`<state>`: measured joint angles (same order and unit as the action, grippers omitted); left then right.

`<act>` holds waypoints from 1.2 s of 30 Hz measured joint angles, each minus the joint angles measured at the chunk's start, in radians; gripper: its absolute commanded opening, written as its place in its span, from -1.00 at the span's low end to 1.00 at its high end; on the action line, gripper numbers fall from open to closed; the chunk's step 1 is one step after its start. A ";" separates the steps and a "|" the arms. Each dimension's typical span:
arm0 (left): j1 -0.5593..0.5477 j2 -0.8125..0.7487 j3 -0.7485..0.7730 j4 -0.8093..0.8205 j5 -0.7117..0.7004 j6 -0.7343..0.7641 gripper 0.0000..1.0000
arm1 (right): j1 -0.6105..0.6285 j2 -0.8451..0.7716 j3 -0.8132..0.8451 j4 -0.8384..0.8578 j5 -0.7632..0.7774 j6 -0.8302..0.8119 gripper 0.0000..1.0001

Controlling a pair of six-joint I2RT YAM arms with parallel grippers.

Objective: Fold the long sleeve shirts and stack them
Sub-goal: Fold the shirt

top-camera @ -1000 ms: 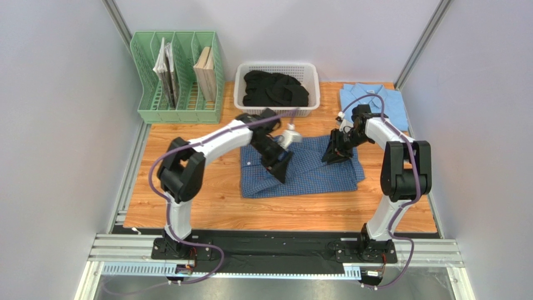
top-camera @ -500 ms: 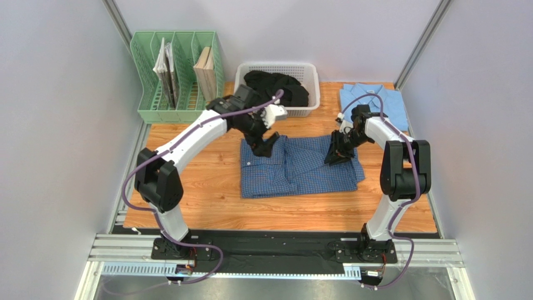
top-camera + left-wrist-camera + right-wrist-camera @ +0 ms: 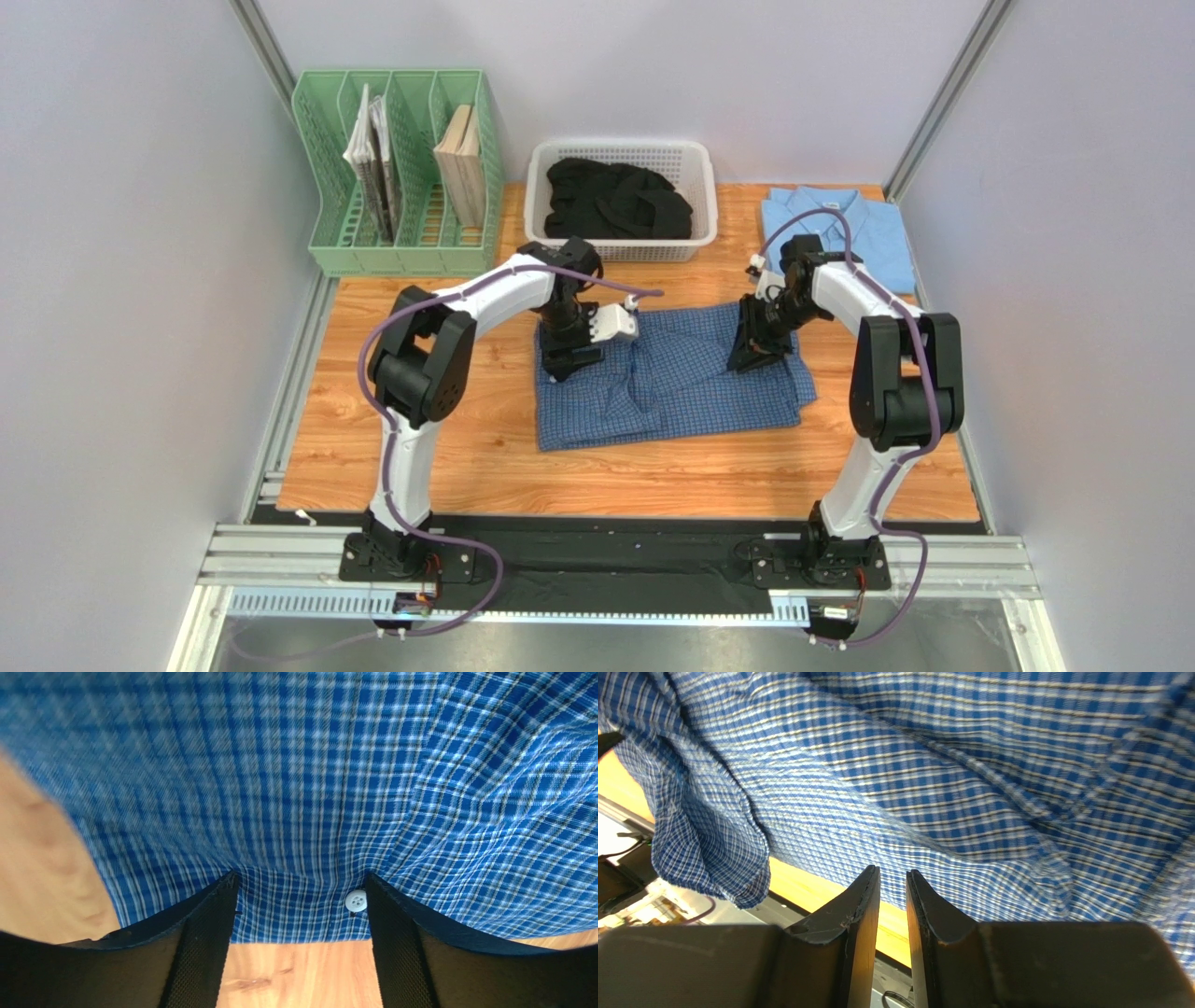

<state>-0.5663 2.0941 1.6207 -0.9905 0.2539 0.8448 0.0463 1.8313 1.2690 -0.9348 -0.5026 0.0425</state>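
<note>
Repositioning of the left arm: within the last second the left gripper has swung off the middle of the dark blue checked shirt, up toward 12 o'clock and down onto its 10 o'clock corner, which suggests a fresh grasp for the next fold; the shirt lies partly folded at the centre of the table, the light blue shirt folded at 1 o'clock. Left elbow bent, fingers spread astride a white button at the cloth edge; right gripper, at the shirt's 2 o'clock edge, has narrowed to a slit, and whether it nips cloth cannot be told
</note>
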 measured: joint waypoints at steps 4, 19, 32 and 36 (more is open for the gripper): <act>-0.062 -0.037 -0.079 0.015 -0.039 0.012 0.36 | 0.000 0.000 0.000 0.000 0.016 -0.010 -0.49; -0.233 -0.351 -0.252 0.008 0.449 -0.408 0.63 | 0.141 0.173 0.114 -0.014 0.142 -0.095 -0.45; 0.097 -0.772 -0.394 0.107 0.557 -0.584 0.80 | 0.129 0.020 0.112 -0.075 0.338 -0.227 0.07; 0.158 -0.772 -0.424 0.120 0.555 -0.618 0.84 | 0.114 0.107 0.148 -0.100 0.388 -0.278 0.06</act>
<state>-0.4088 1.3220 1.1969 -0.8707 0.8089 0.2268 0.1608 1.9385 1.4174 -1.0348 -0.1146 -0.2352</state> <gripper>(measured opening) 0.901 0.534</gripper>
